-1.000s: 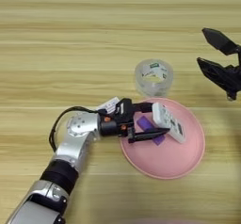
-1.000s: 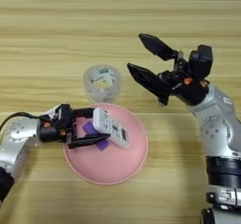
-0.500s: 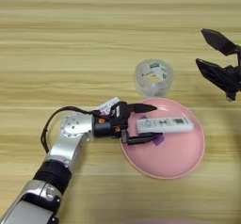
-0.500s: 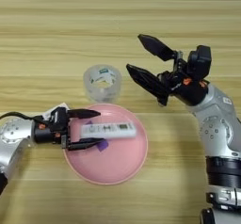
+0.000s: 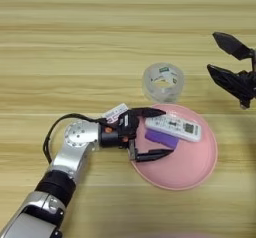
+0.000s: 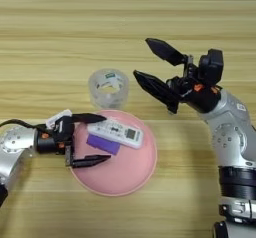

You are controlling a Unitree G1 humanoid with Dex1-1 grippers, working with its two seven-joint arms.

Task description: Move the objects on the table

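A white remote control (image 5: 173, 127) lies flat in the large pink plate (image 5: 192, 168), partly on top of a purple block (image 5: 162, 138). My left gripper (image 5: 157, 134) is open at the plate's left rim, one finger above the remote's left end and one below the block, holding nothing. Over the table (image 5: 75, 47), my right gripper (image 6: 152, 64) hangs open to the right of the plate, well clear of it.
A clear roll of tape (image 5: 163, 81) stands just behind the plate (image 6: 125, 174), between the two arms. A black cable loops off my left forearm (image 5: 52, 137).
My left gripper let go of the remote, which went from tilted to flat in the plate. The right arm has not moved.
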